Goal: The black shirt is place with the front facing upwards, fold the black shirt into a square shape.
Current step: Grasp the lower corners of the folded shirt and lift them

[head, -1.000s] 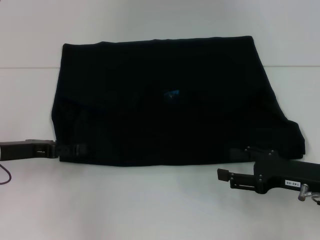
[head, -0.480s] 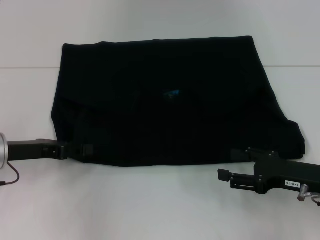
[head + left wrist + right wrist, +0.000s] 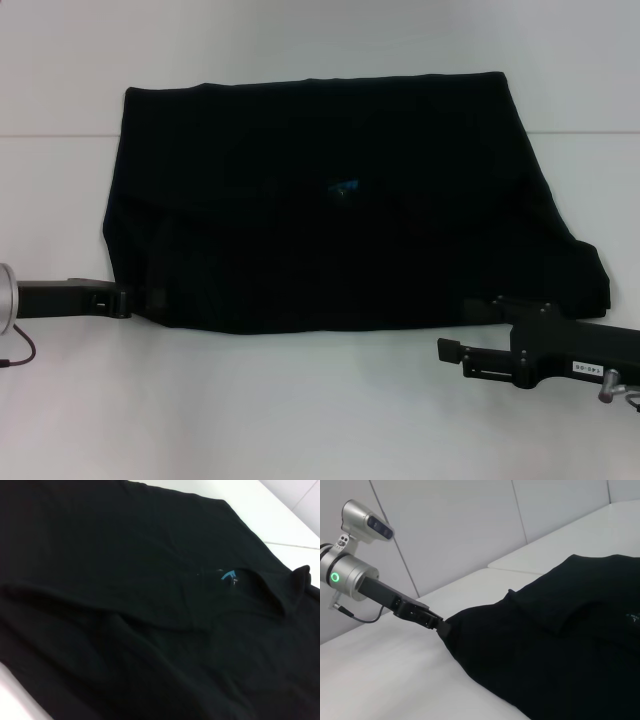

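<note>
The shirt (image 3: pixel 340 200) lay spread on the white table (image 3: pixel 300 410) in front of me, already doubled once as far as I could judge: no sleeves stuck out, no lettering showed, and the small blue label (image 3: pixel 345 186) sat near the middle of the top layer instead of at an edge. Its outline was a wide, lopsided block, with the near right corner jutting out further to the side, so it was not yet a square. My left pincer (image 3: pixel 140 300) was at the near left corner, its tip lost against the black cloth; from my right wrist view it met the shirt's edge right at that corner (image 3: pixel 444 626), but I could not tell whether it was clamped on the fabric or merely touching it. My right pincer (image 3: pixel 480 308) reached to the near right hem, its fingers parted wide. My left wrist view showed only soft folds and the label, the cloth lying loose rather than stretched. I judged the job roughly half finished: at least one more fold across the width was left, plus some tidying of that jutting corner.
</note>
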